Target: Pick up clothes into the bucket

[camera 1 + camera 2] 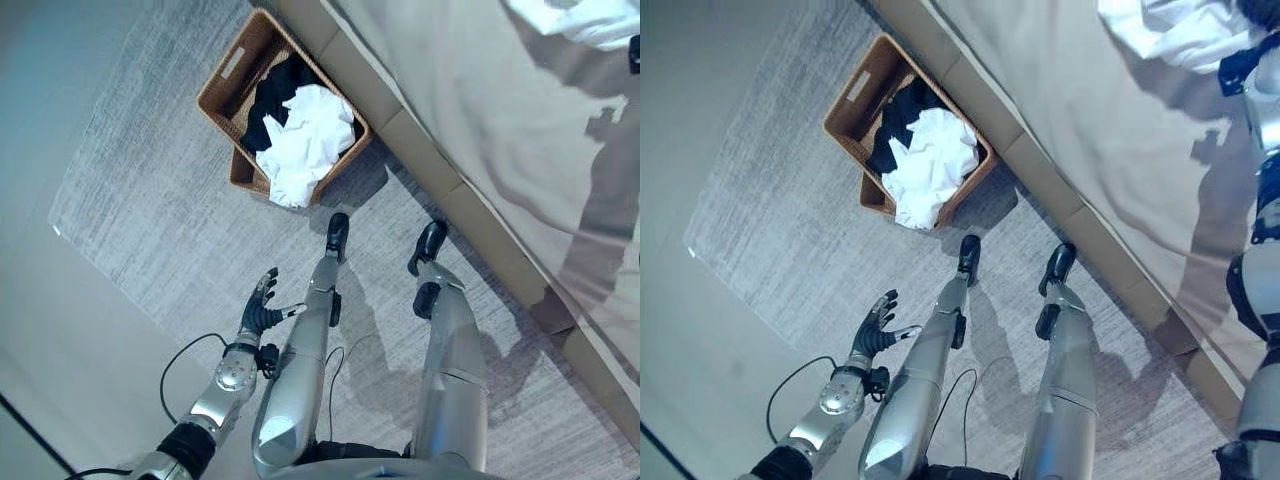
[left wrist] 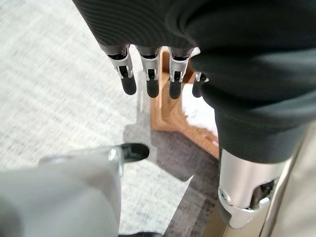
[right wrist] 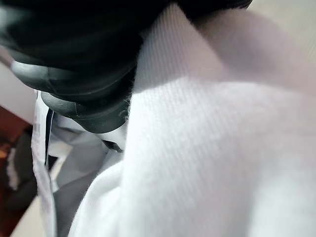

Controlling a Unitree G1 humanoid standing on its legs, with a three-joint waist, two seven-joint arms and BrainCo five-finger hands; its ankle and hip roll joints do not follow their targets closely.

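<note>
A brown wicker basket stands on the grey rug, holding a white garment on top of black clothes. Another white garment is held up over the bed at the far right. My right arm reaches up to it, and my right hand grips the white cloth. My left hand hangs open and empty low over the rug, well short of the basket. Its straight fingers point toward a corner of the basket.
The bed, under a beige sheet, runs along the right, with its base edge close behind the basket. The grey rug lies under the basket, and smooth floor lies beyond its left edge.
</note>
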